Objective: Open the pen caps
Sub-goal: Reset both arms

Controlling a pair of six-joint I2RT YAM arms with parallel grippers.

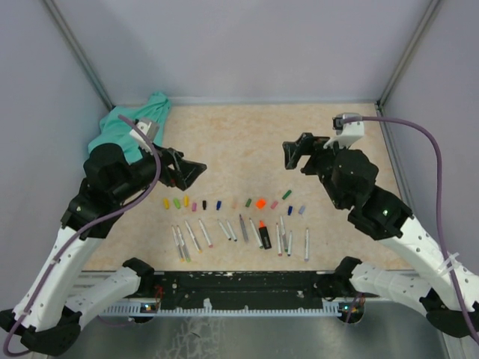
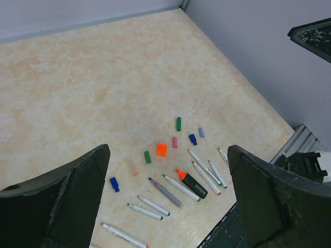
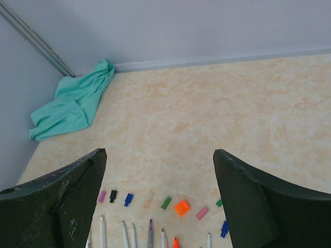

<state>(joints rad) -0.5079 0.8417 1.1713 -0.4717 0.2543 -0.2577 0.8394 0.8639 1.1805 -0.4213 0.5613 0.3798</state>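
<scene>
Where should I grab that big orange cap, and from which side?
Probably from straight above, pinching the orange cap across its flat sides at mid-length. It lies flat and blocky, apart from the green cap and pink cap flanking it, leaving room to close in.

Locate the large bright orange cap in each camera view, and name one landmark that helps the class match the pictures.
Top external: the orange cap lies just right of and below centre.
Left wrist: slightly below centre.
Right wrist: near the bottom edge, just right of centre.
Shared landmark: the dark green cap, beside it in every view.
</scene>
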